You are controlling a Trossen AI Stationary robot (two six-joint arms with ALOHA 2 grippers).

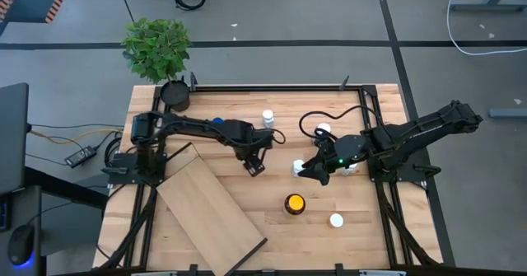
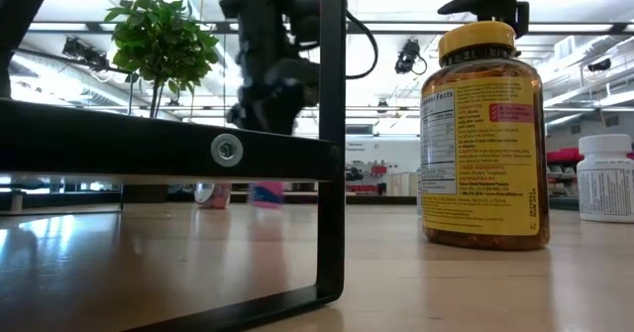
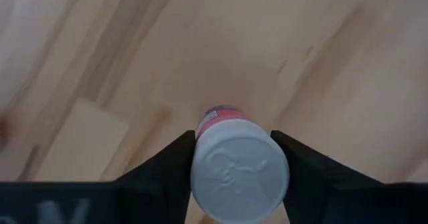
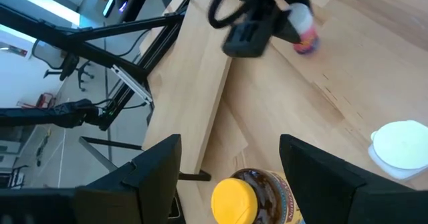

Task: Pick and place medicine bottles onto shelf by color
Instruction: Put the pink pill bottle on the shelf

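My left gripper (image 1: 254, 166) is over the table's middle, shut on a small bottle (image 3: 239, 172) with a white cap and a pink label. My right gripper (image 1: 315, 170) is open above the large amber bottle with the yellow cap (image 1: 295, 203), which stands upright below the fingers (image 4: 237, 198) and untouched. A white-capped bottle (image 1: 297, 168) stands by the right fingertips. The shelf (image 1: 210, 206), a pale plywood board, lies flat and slanted at the table's near left. Other white-capped bottles (image 1: 268, 118) (image 1: 324, 130) (image 1: 336, 220) and a blue-capped one (image 1: 216, 121) stand apart. My left gripper holds the pink-labelled bottle by its white cap (image 3: 200, 164), pinched between the two fingers, one on each side of the cap. The fingers come from above, pointing almost straight down. The bottle hangs below them (image 4: 305, 33); whether its base touches the table, I cannot tell.
A black pot with a green plant (image 1: 173, 93) stands at the far left corner. Black frame bars (image 1: 272, 86) run along the table's edges, and a cable (image 1: 317, 115) loops near the far bottles. Bare wood lies between the shelf and the amber bottle.
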